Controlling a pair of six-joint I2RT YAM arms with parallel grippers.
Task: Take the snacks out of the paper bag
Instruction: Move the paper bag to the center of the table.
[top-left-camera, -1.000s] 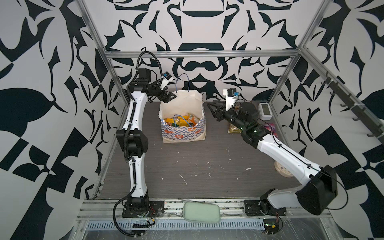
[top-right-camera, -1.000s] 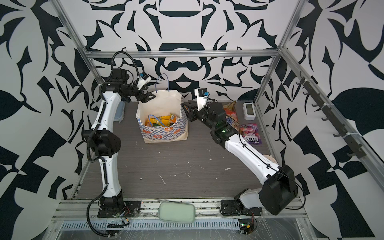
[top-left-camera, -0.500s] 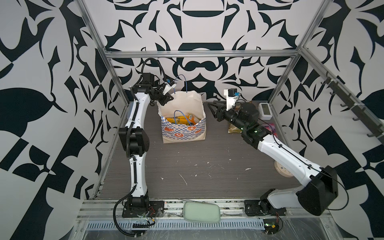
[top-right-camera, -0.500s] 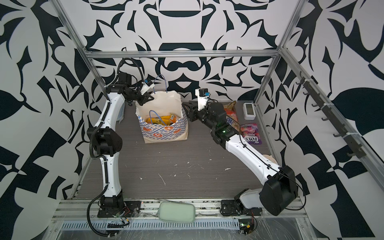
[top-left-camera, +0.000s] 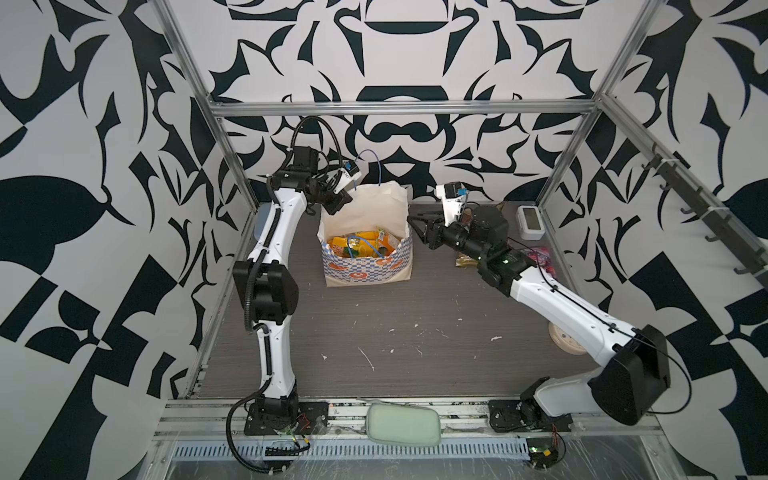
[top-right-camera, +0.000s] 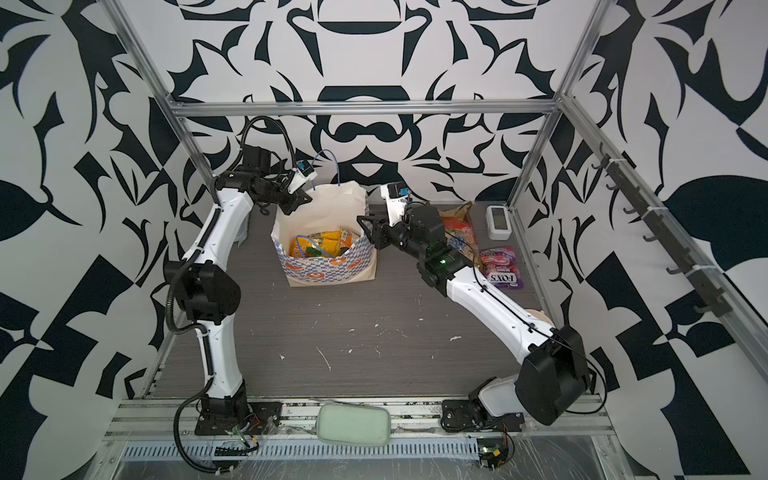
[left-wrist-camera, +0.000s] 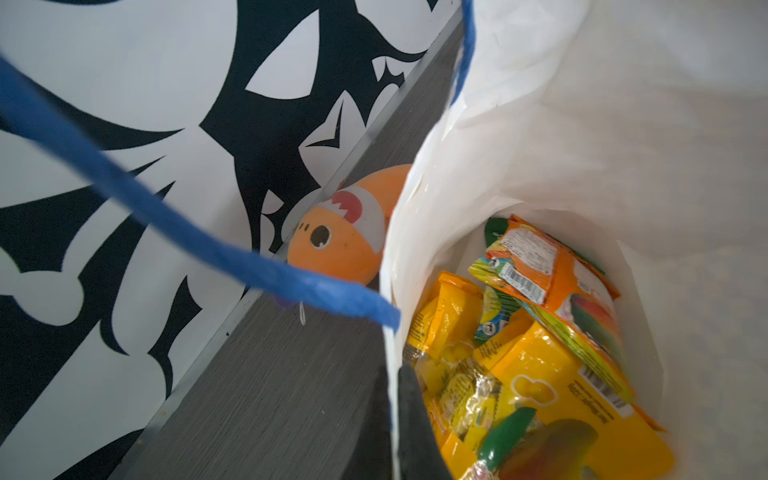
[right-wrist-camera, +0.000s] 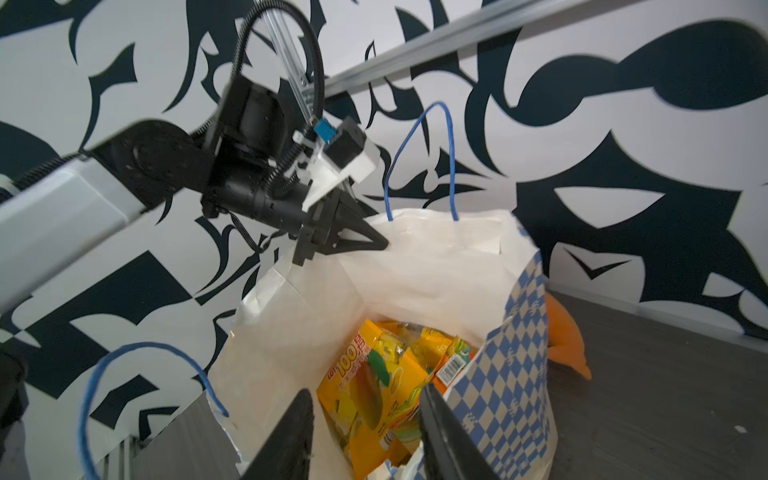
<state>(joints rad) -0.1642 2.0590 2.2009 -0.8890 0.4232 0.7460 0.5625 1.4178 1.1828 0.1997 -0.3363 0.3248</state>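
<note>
Snacks (top-left-camera: 347, 243) lie inside the paper bag (top-left-camera: 365, 270), upright on the surface (top-left-camera: 374, 332); right jaws hover spread beside its right rim; left jaws pinch its far-left rim; orange plush toy (left-wrist-camera: 336, 249) lies behind it

Dark wood-grain counter (top-left-camera: 374, 324), flecked with white scuffs, carrying a bag, packets and oddments.
The paper bag (top-left-camera: 365, 270) stands upright toward the back; an orange plush toy (left-wrist-camera: 340, 241) lies behind it by the wall. Along the right edge lie a gold-red fruit-print packet (top-right-camera: 457, 226), a purple FOX'S packet (top-right-camera: 500, 266), a small white screened device (top-right-camera: 498, 222) and a cream round disc (top-left-camera: 561, 336).
</note>
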